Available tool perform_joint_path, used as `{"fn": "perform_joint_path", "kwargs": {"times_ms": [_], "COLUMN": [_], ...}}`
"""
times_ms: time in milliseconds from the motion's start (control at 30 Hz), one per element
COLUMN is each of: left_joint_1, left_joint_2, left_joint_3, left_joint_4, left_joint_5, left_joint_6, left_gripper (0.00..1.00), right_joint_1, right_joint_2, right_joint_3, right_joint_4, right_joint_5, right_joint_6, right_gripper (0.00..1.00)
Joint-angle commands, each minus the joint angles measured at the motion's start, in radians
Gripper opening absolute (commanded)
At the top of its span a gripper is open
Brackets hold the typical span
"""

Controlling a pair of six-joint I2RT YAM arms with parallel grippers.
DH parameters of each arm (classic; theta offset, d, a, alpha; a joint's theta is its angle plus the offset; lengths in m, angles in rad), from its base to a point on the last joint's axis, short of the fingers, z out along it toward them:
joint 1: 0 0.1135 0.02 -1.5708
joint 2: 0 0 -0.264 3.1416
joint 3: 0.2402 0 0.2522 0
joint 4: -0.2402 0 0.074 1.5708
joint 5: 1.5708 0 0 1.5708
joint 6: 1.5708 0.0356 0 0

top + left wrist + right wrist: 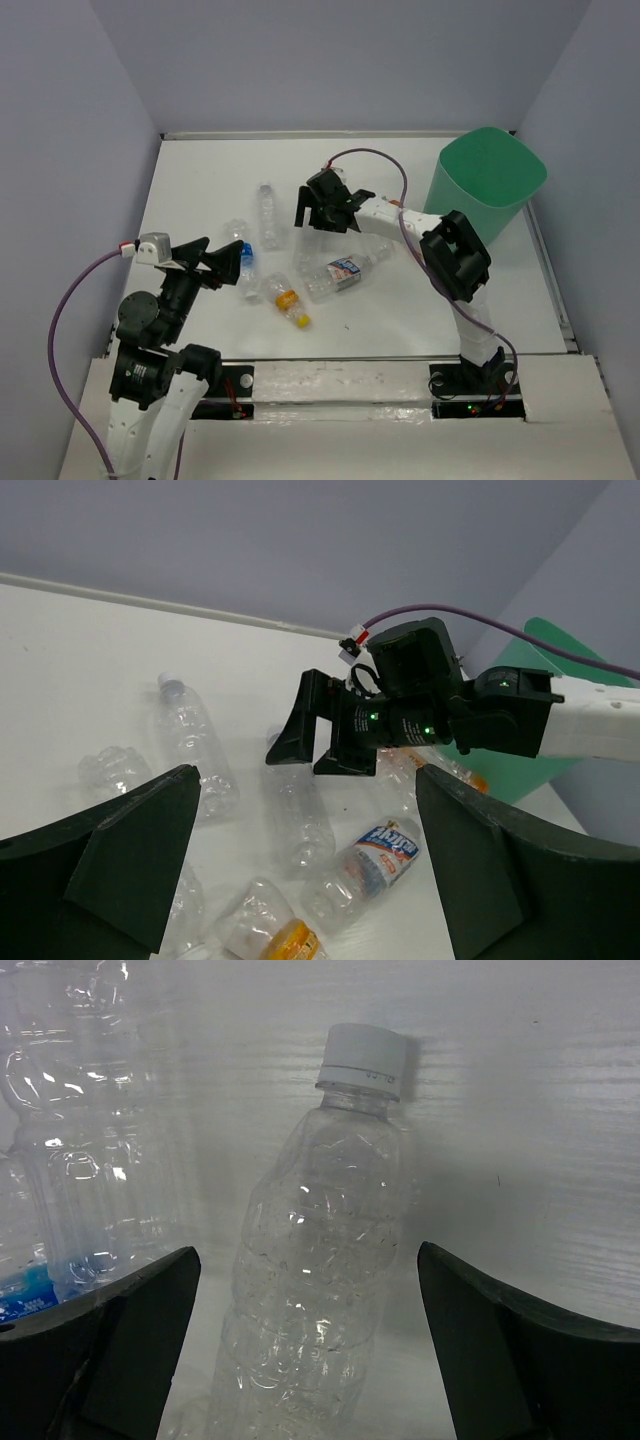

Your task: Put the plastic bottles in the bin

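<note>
Left end effector (212,258): hovers high above the near left of the bench (200,180), fingers spread wide, nothing between them.
Nearest bottles: a crushed orange-labelled bottle (288,301) lies closest to the front edge. Just beyond it are a white-red-blue labelled bottle (345,272) and a blue-labelled bottle (244,256), both on their sides.
Right end effector (320,215): reaches over the middle of the bench with its fingers apart, straddling a white-capped bottle (320,1290) without touching it.
White-capped bottle: clear and crinkled, lying flat with its cap pointing away from the wrist. A neighbouring clear bottle (80,1160) lies close alongside.
Step in hand: probably closing on the white-capped bottle.
Doing it well: centre the fingers on the ribbed body below the shoulder and get low. Squeeze gently, since thin plastic will likely buckle or slip, and keep the finger on that side off the neighbour.
Bin (465,200): mint-green and upright at the far right, with a bottle lying close beside it, so a high carry over its rim is needed.
</note>
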Motion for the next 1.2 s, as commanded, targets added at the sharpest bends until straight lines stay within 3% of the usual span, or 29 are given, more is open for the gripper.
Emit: {"fn": "perform_joint_path", "kwargs": {"times_ms": [0, 100, 267, 433, 533, 600, 767, 967, 1033, 1133, 1167], "left_joint_1": [-0.006, -0.008, -0.008, -0.008, -0.008, -0.009, -0.009, -0.009, -0.014, -0.022, -0.023], "left_joint_2": [-0.014, -0.016, -0.017, -0.014, -0.011, -0.009, -0.005, -0.011, -0.014, -0.017, -0.019], "left_joint_3": [-0.012, -0.012, -0.012, -0.012, -0.012, -0.012, -0.013, -0.012, -0.012, -0.013, -0.015], "left_joint_4": [0.058, 0.057, 0.058, 0.058, 0.059, 0.059, 0.06, 0.059, 0.062, 0.063, 0.063], "left_joint_5": [0.029, 0.031, 0.029, 0.031, 0.031, 0.031, 0.034, 0.029, 0.032, 0.037, 0.039], "left_joint_6": [0.005, 0.003, 0.003, 0.003, 0.003, 0.005, 0.006, 0.006, 0.006, 0.008, 0.008], "left_gripper": [0.99, 0.99, 0.99, 0.99, 0.99, 0.99, 0.99, 0.99, 0.99, 0.99, 0.99], "right_joint_1": [-0.008, -0.017, -0.017, -0.037, -0.046, -0.055, -0.055, -0.055, -0.055, -0.055, -0.067], "right_joint_2": [0.014, 0.042, 0.062, 0.065, 0.057, 0.039, -0.041, -0.303, -0.428, -0.598, -0.639], "right_joint_3": [0.023, 0.033, 0.055, 0.052, 0.044, 0.029, 0.053, 0.001, -0.013, -0.065, -0.086], "right_joint_4": [0.009, 0.01, 0.009, 0.022, 0.035, 0.08, 0.16, 0.257, 0.272, 0.338, 0.381], "right_joint_5": [-0.003, -0.026, -0.028, -0.035, -0.028, 0.0, 0.046, 0.182, 0.288, 0.479, 0.526], "right_joint_6": [0.045, 0.049, 0.078, 0.109, 0.112, 0.103, 0.023, -0.197, -0.279, -0.543, -0.544], "right_gripper": [0.95, 0.93, 0.8, 0.75, 0.61, 0.57, 0.53, 0.53, 0.54, 0.55, 0.55]}}
